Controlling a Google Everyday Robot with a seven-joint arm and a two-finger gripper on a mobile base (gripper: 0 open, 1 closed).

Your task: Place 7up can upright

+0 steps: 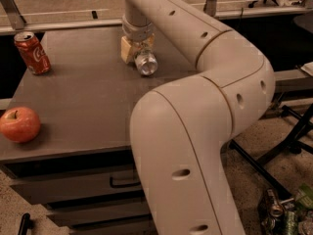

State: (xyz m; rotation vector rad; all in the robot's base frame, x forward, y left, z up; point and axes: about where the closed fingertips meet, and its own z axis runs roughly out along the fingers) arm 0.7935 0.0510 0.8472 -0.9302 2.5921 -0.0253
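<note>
The 7up can is silvery, tipped over with its shiny top facing the camera, on the grey table at its back middle. My gripper comes down from the arm above and is closing around the can. One pale yellowish finger shows at the can's left; the other is hidden behind the can and the wrist.
A red cola can stands upright at the table's back left corner. A red apple lies near the front left edge. My large arm covers the table's right side. Drawers are below the front edge.
</note>
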